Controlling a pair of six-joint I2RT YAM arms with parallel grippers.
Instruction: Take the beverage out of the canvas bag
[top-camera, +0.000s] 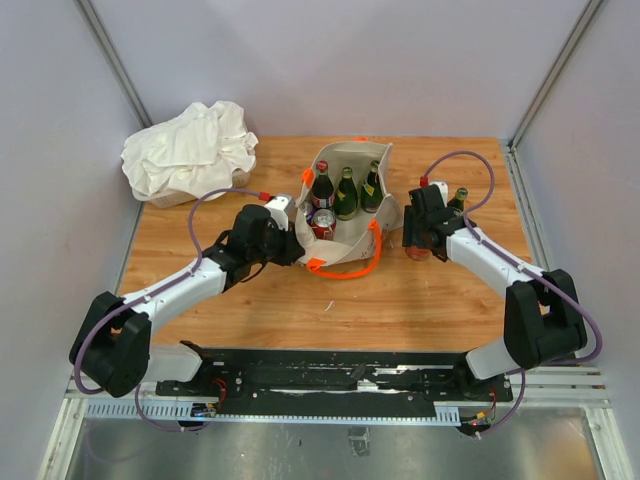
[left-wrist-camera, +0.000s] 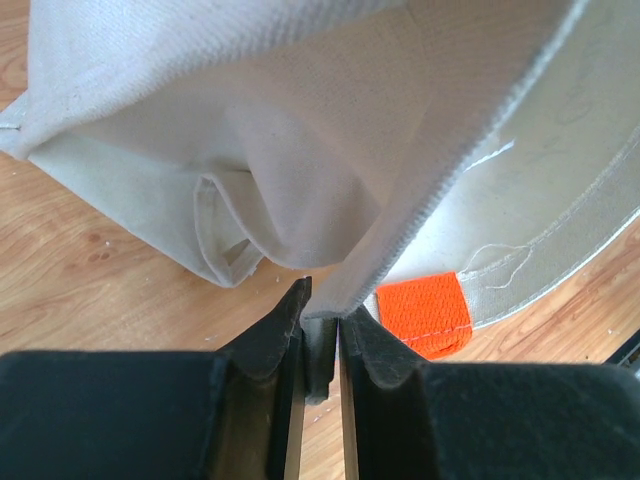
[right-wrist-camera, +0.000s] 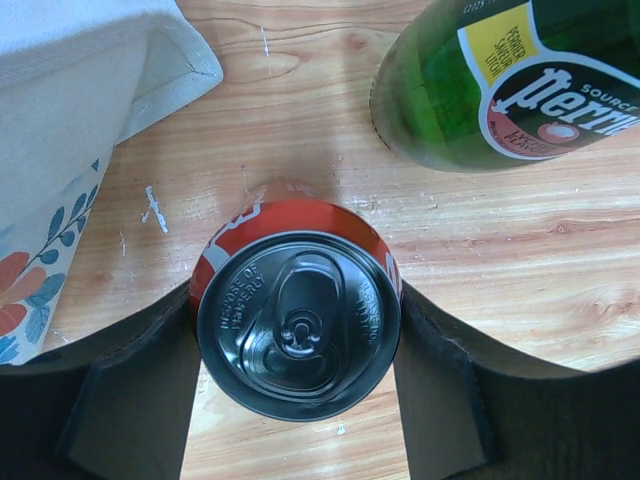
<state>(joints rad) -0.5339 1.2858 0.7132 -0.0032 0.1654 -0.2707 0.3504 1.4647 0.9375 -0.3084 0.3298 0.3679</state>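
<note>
The beige canvas bag (top-camera: 345, 248) with orange handles (top-camera: 347, 271) stands mid-table. Inside it are three dark glass bottles (top-camera: 346, 193) and two cans. My left gripper (top-camera: 293, 240) is shut on the bag's left rim; the left wrist view shows the rim (left-wrist-camera: 400, 230) pinched between the fingers of my left gripper (left-wrist-camera: 322, 300), next to an orange handle end (left-wrist-camera: 425, 312). My right gripper (top-camera: 415, 245) is just right of the bag. In the right wrist view my right gripper (right-wrist-camera: 297, 300) is shut on an upright red soda can (right-wrist-camera: 298, 330) over the wood.
A green Perrier bottle (top-camera: 458, 200) stands on the table just behind my right gripper; it also shows in the right wrist view (right-wrist-camera: 500, 80). A white cloth heap (top-camera: 190, 150) lies at the back left. The bag's printed side (right-wrist-camera: 40, 270) is close on the can's left.
</note>
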